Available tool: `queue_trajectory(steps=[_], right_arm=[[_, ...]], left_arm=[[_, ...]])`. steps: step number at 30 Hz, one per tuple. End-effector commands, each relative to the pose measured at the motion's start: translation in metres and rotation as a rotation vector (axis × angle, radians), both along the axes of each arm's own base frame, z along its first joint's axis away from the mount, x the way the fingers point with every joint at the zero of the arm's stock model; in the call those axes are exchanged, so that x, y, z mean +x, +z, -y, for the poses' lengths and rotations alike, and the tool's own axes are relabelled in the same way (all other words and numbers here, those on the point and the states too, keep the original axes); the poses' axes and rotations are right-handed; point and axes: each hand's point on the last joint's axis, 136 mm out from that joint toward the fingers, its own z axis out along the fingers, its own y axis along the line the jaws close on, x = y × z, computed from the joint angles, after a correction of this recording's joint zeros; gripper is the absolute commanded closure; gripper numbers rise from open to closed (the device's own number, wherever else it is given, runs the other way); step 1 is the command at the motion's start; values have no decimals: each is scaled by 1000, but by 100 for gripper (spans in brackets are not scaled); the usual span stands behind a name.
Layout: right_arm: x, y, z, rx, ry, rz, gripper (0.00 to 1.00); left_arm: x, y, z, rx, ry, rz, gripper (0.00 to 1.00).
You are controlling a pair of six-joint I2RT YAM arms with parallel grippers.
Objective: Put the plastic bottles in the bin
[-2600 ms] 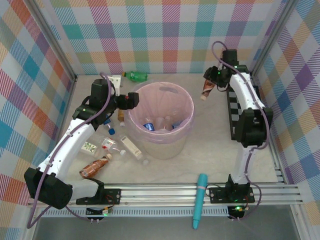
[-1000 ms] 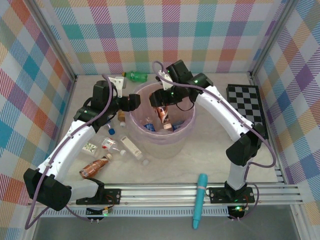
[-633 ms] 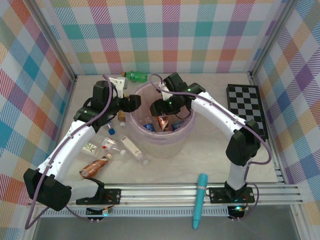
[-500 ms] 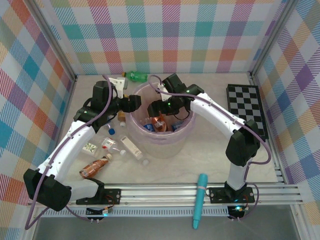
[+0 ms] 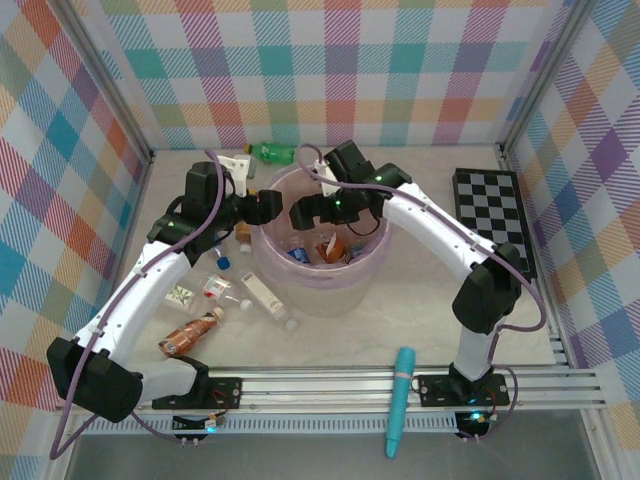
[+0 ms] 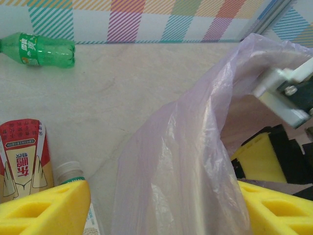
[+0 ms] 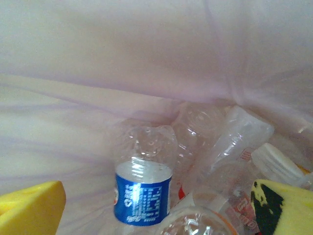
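Note:
The bin (image 5: pixel 372 262), a pale bucket lined with a pink bag, stands mid-table. My right gripper (image 5: pixel 322 212) hangs open over its mouth with nothing between its fingers (image 7: pixel 29 208). Below it lie a blue-labelled bottle (image 7: pixel 143 188) and clear bottles (image 7: pixel 234 142). A copper-brown bottle (image 5: pixel 329 245) rests inside the bin. My left gripper (image 5: pixel 264 207) is part open astride the bin's left rim, with the bag (image 6: pixel 195 147) between its yellow pads (image 6: pixel 44 210). Several bottles (image 5: pixel 262 295) lie left of the bin, among them a brown one (image 5: pixel 188 335). A green bottle (image 5: pixel 272 152) lies by the back wall.
A teal pen-shaped tube (image 5: pixel 398 400) lies across the front rail. A black-and-white checkered board (image 5: pixel 492 215) sits flat at the right. In the left wrist view a red-and-white labelled bottle (image 6: pixel 22 164) and a white-capped one (image 6: pixel 68 171) lie beside the left pad.
My right gripper has opened over the bin and the copper-brown bottle has dropped from it in among the others. The left gripper has kept its place on the rim.

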Motion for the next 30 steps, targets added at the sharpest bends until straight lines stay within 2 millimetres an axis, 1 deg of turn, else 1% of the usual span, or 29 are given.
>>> queue_trajectory(steps=[1, 2, 3, 4, 7, 10, 13, 14, 16, 18, 21, 27, 30], right_arm=[[-23, 82, 15, 109, 30, 122, 2], [-28, 95, 20, 120, 26, 147, 2], [-33, 109, 29, 123, 15, 174, 2], [-37, 118, 40, 112, -6, 196, 3], [-45, 135, 79, 68, -95, 227, 7], [-53, 140, 119, 45, -174, 228, 8], [-60, 133, 156, 33, -265, 185, 10], [-62, 129, 162, 40, -279, 173, 12], [-68, 119, 171, 55, -291, 134, 17], [-72, 110, 174, 72, -294, 106, 20], [-76, 101, 165, 172, -255, 46, 23], [-68, 87, 169, 261, -282, -18, 30], [-66, 82, 172, 275, -291, -36, 31]], left_arm=[[-7, -14, -4, 20, 6, -47, 30], [-6, -13, -4, 17, 10, -48, 30], [-6, -12, -5, 14, 15, -48, 30], [-6, -11, -5, 6, 20, -46, 30], [-7, -5, 0, -35, 11, -37, 30], [-6, 1, 3, -71, 10, -31, 30], [-8, 8, 6, -64, 18, -21, 32], [-8, 12, 7, -60, 20, -14, 34], [-10, 18, 9, -53, 23, -6, 40], [-10, 23, 11, -61, 26, -2, 45], [-11, 23, 18, -71, 30, -4, 47], [-7, 18, 41, -99, 34, -11, 55], [-3, 16, 54, -113, 35, -12, 59]])
